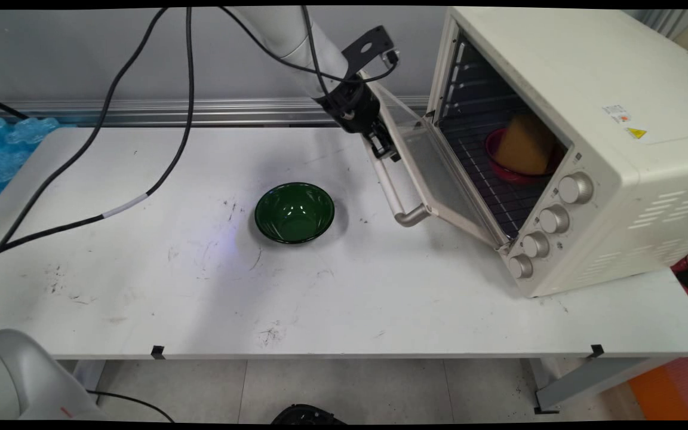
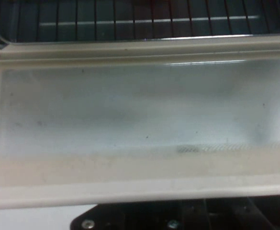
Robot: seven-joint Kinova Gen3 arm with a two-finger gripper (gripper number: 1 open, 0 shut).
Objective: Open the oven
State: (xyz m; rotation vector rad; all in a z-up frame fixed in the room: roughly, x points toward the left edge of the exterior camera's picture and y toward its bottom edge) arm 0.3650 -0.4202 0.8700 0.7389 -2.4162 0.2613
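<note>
1. The gripper [image 1: 387, 150] sits at the far end of the oven door [image 1: 433, 164], at the door's handle [image 1: 393, 192]; whether its jaws are wide, narrow or closed on the handle cannot be told.
2. The door hangs partly open, hinged on the cream oven [image 1: 583, 119] just beyond the gripper.
3. Inside the oven, past the door, a red bowl [image 1: 508, 170] holding an orange-yellow block [image 1: 523, 143] rests on the wire rack [image 1: 499, 197].
4. A green bowl [image 1: 294, 212] stands on the white table [image 1: 171, 280], near the gripper on its side away from the oven.
</note>
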